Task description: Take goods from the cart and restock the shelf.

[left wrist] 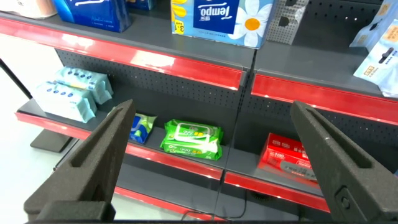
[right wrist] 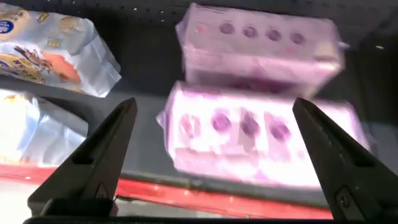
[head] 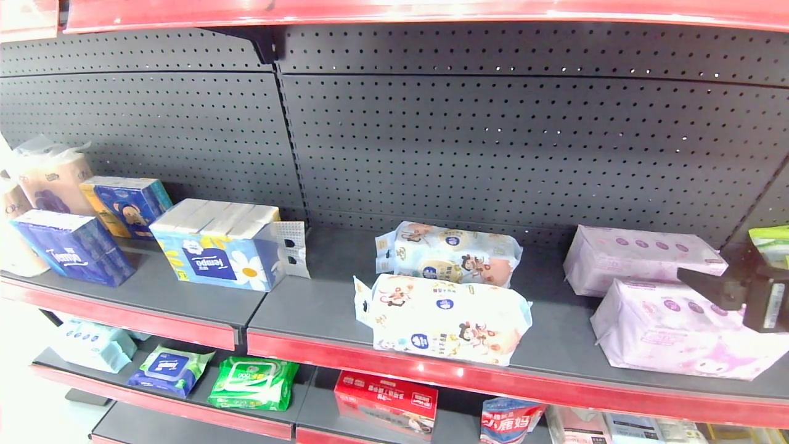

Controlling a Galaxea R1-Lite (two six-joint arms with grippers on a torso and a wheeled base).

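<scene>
While both sets of jaws stand wide apart and empty, the right gripper (right wrist: 214, 106) hangs just over the front pink pack (head: 678, 333), which lies by the front edge near the right end of the shelf (head: 320, 308), a 2nd pink pack (head: 635, 259) behind it. The left gripper (left wrist: 212, 109) hangs before the lower shelves (left wrist: 186, 167). I'd judge that pack stocked, with wide bare gaps left to fill. A green item (head: 770, 243) at the far right is cut off. I can't name it, nor tell where the cart stands.
</scene>
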